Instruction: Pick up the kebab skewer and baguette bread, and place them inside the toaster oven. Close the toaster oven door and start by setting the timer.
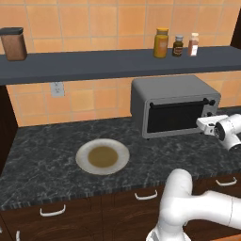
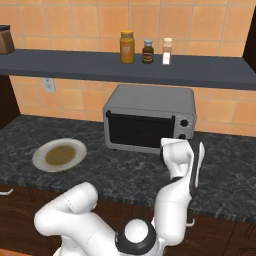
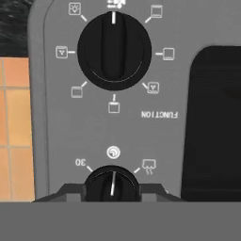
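The oven (image 1: 173, 106) sat shut on the surface (image 1: 52, 141) beside an empty plate (image 1: 102, 156), while the fingers (image 3: 112, 190) straddled its lower knob (image 3: 112, 184), their grip unclear.

Glossy white rounded arm (image 2: 75, 210) links, dark grey joint rings.

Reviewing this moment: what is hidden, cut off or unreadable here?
- Inside of the toaster oven: both base views, dark glass door hides any food.
- Gripper fingertips: hand view, bottom edge cuts them at the lower knob.
- Jars on the shelf: labels too small.
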Available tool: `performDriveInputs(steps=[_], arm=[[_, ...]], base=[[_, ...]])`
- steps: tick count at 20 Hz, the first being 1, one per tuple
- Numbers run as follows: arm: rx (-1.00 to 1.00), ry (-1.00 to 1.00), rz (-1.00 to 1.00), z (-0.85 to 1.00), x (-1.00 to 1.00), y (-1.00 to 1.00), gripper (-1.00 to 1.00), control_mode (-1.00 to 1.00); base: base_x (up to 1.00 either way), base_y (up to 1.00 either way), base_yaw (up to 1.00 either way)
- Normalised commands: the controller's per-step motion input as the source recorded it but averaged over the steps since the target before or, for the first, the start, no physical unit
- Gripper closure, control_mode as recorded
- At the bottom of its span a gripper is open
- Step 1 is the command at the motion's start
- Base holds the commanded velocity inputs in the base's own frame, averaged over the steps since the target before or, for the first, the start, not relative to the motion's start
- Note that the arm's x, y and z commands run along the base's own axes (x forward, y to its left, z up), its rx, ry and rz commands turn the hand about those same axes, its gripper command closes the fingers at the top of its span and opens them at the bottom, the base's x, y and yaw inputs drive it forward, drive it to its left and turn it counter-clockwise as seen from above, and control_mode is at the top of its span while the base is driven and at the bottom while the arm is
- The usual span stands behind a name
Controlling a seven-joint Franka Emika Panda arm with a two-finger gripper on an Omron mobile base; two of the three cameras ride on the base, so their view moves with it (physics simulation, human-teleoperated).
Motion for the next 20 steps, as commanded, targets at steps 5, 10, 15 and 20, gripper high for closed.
performDriveInputs(steps=[5, 10, 15, 20], arm=[[0.2, 0.0, -0.05, 0.06, 0.0, 0.13, 1.0, -1.0], [0.24, 0.02, 0.0, 0.14, 0.02, 0.17, 1.0, -1.0], [0.29, 0.07, 0.0, 0.08, 0.02, 0.13, 1.0, -1.0], [0.31, 0.01, 0.07, 0.0, 0.01, 0.13, 1.0, -1.0]], base=[[0.0, 0.0, 0.0], [0.0, 0.0, 0.0], [0.0, 0.0, 0.0], [0.0, 0.0, 0.0]])
